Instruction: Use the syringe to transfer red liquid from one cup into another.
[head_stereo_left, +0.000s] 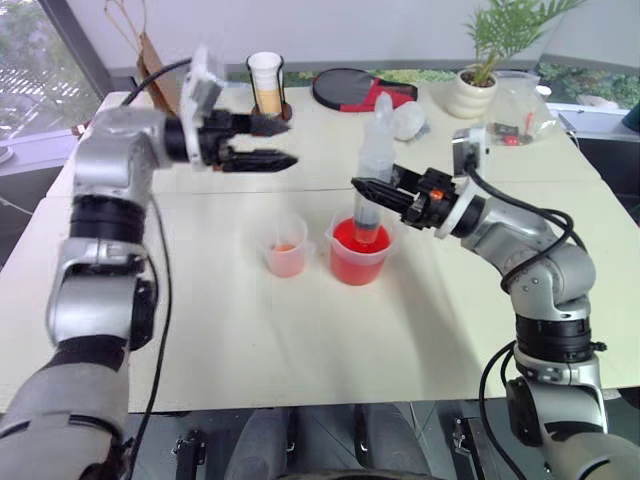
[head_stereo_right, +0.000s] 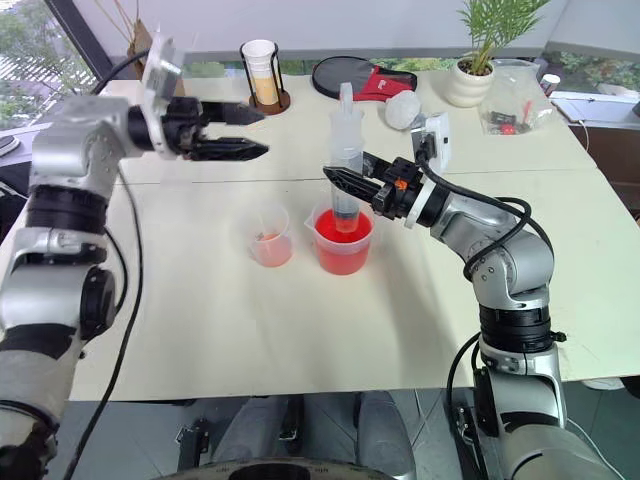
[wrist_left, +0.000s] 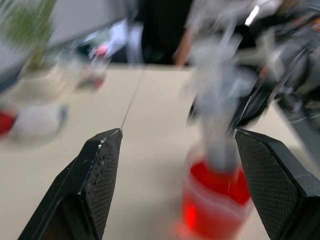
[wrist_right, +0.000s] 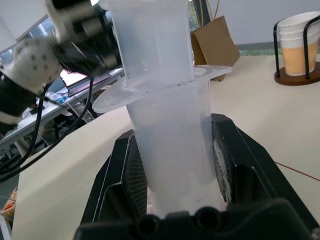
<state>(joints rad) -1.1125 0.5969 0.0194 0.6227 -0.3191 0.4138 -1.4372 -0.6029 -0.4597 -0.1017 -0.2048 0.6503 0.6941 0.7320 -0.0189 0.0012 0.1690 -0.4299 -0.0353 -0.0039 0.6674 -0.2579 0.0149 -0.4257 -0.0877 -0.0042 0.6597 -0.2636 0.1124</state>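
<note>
The syringe (head_stereo_left: 374, 165) stands upright with its lower end inside the larger cup (head_stereo_left: 358, 262), which holds the red liquid (head_stereo_left: 352, 240). My right gripper (head_stereo_left: 362, 187) comes in from the right and is shut on the syringe's barrel (wrist_right: 167, 135), one pad (wrist_right: 134, 177) on each side. The plunger sticks up above the barrel. The smaller cup (head_stereo_left: 286, 250), faintly orange at its base, stands just left of the red one. My left gripper (head_stereo_left: 290, 141) hovers open and empty to the upper left, apart from the syringe, fingers (wrist_left: 100, 175) pointing toward it.
At the table's back stand a tall white and tan cup (head_stereo_left: 266, 85) in a dark holder, a red and black paddle (head_stereo_left: 352, 88), a crumpled white object (head_stereo_left: 407, 120), a potted plant (head_stereo_left: 470, 92) and a clear bag (head_stereo_left: 515, 112). A brown paper bag (head_stereo_left: 155, 62) leans far left.
</note>
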